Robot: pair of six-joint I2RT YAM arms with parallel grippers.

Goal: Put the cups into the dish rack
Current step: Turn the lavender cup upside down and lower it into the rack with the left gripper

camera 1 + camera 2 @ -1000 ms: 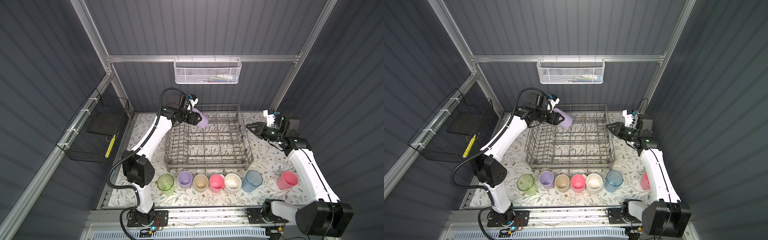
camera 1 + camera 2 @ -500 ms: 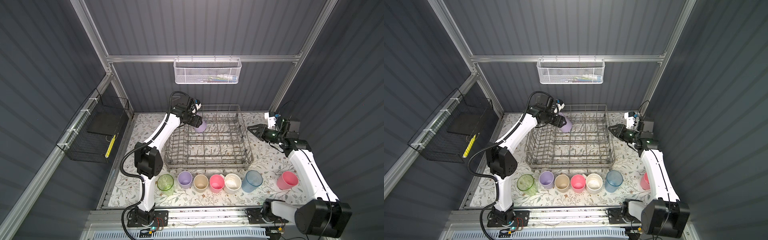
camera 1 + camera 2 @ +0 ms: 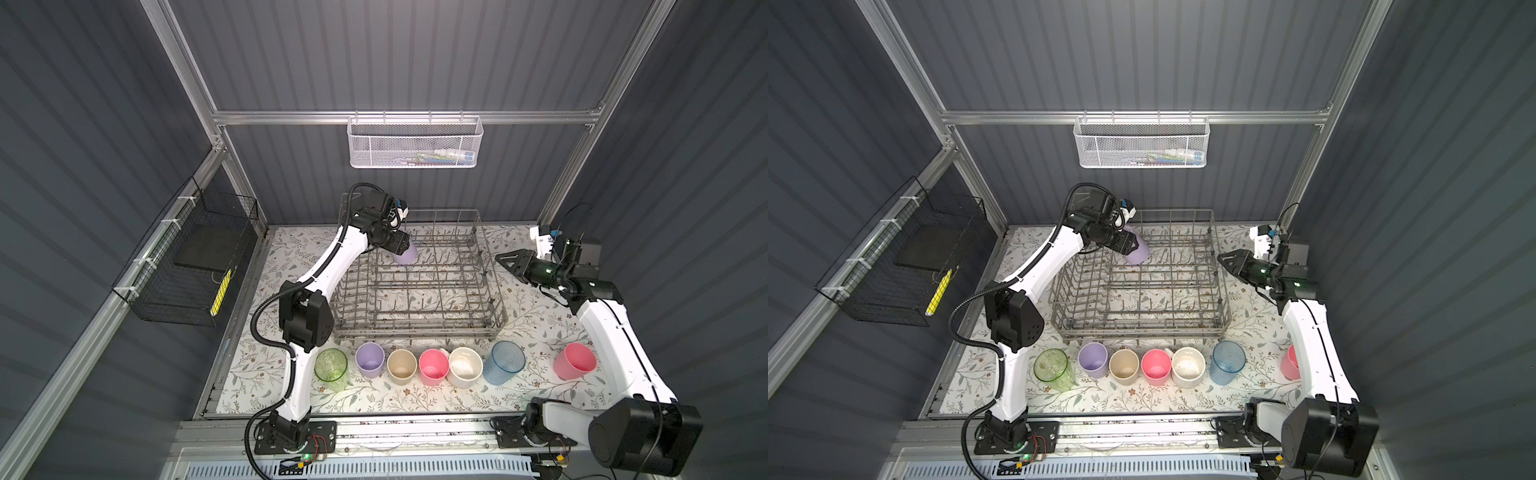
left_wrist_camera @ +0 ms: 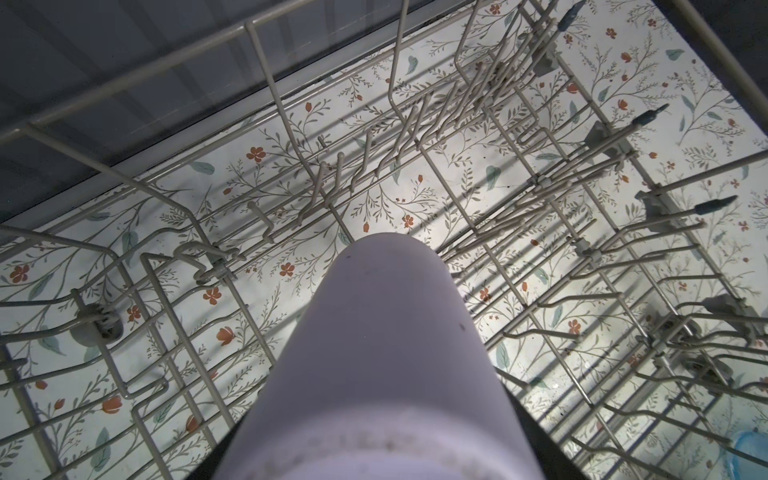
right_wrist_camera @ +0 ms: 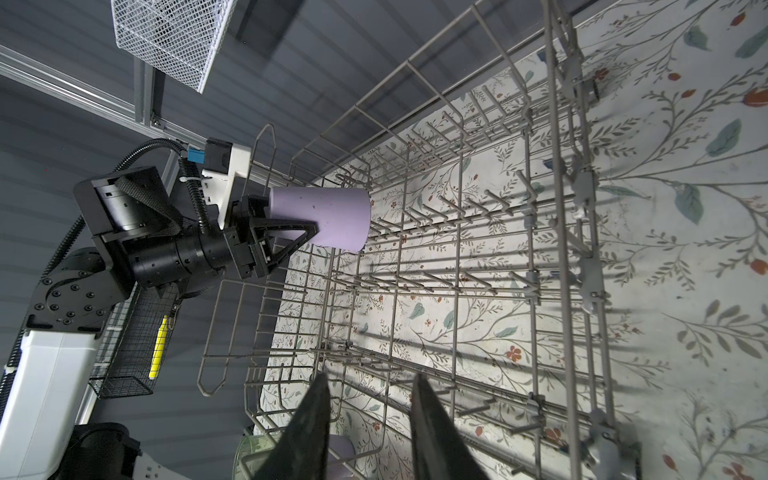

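Note:
My left gripper [image 3: 400,248] is shut on a lilac cup [image 3: 405,256], held tilted with its mouth down over the back left corner of the grey wire dish rack [image 3: 419,330]. In the right wrist view one black finger [image 5: 291,235] presses on the cup's [image 5: 332,216] side. My right gripper [image 3: 500,258] hovers open and empty by the rack's right wall. In front of the rack stand green [image 3: 331,369], lilac [image 3: 369,360], beige [image 3: 401,365], pink [image 3: 434,366], cream [image 3: 465,366] and blue [image 3: 504,361] cups. Another pink cup [image 3: 574,365] stands apart at the right.
A white mesh basket [image 3: 413,143] hangs on the back wall above the rack. A black wire basket [image 3: 187,262] with a yellow item hangs on the left wall. The rack's upright tines [image 4: 340,166] stand close under the held cup.
My left arm has folded in toward the rack and brought the lilac cup down into its back left corner. The right arm has hardly moved.

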